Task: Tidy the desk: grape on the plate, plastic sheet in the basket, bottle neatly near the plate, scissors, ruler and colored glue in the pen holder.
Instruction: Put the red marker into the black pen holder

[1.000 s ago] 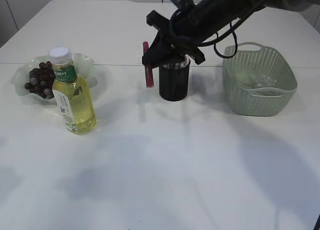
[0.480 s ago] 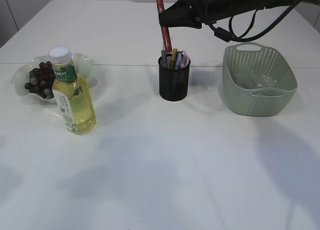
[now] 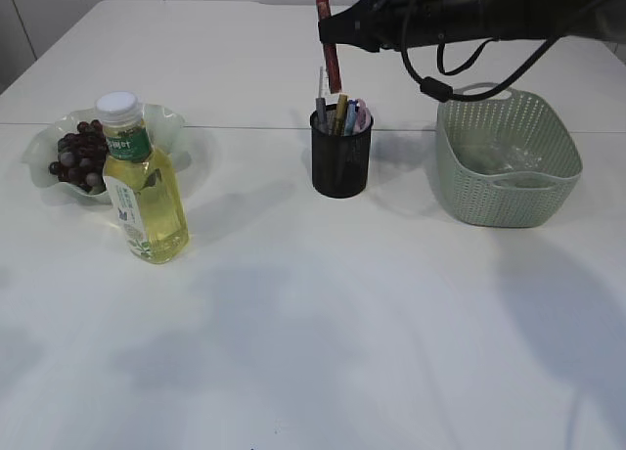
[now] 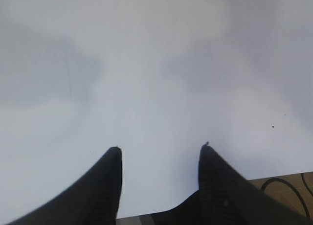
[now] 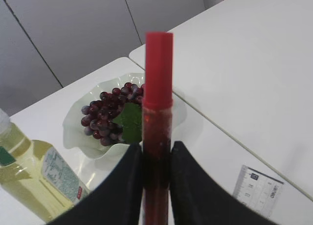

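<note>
- My left gripper (image 4: 159,154) idles, jaws apart, empty, over bare table (image 3: 323,313).
- Bottle (image 3: 142,181) stands beside the plate (image 3: 181,127), grapes (image 3: 80,155) on it: done, I judge.
- Sheet (image 3: 509,158) seems to lie in the basket (image 3: 509,201).
- Right gripper (image 5: 155,159) pinches the glue (image 3: 328,39) above the holder (image 3: 341,161); it's still to drop in.

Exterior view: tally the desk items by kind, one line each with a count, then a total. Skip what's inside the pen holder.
Bottle: 1
Plate with grapes: 1
Pen holder: 1
Basket: 1
Red glue stick, held above the pen holder by the right gripper: 1
Total: 5
</note>
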You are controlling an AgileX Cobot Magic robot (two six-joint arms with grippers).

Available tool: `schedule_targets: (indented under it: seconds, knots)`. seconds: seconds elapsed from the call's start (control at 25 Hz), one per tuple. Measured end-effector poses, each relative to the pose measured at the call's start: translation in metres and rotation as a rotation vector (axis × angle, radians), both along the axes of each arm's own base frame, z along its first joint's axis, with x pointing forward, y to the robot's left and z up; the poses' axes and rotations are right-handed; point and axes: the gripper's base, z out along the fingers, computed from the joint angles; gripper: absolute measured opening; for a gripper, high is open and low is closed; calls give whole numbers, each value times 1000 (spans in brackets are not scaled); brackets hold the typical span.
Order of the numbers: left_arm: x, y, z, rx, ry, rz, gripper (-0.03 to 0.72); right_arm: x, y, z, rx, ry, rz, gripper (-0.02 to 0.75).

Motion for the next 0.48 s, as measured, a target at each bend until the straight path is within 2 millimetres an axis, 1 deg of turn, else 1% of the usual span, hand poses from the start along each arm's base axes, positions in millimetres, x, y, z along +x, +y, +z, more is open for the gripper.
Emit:
schedule_targets:
  seconds: [0.16, 0.48]
  knots:
    - [0, 0, 0, 0, 0, 0, 372, 10, 1, -25, 9, -34, -8, 162]
    - [0, 0, 0, 0, 2, -1, 372, 18, 1, -54, -12, -53, -14, 162]
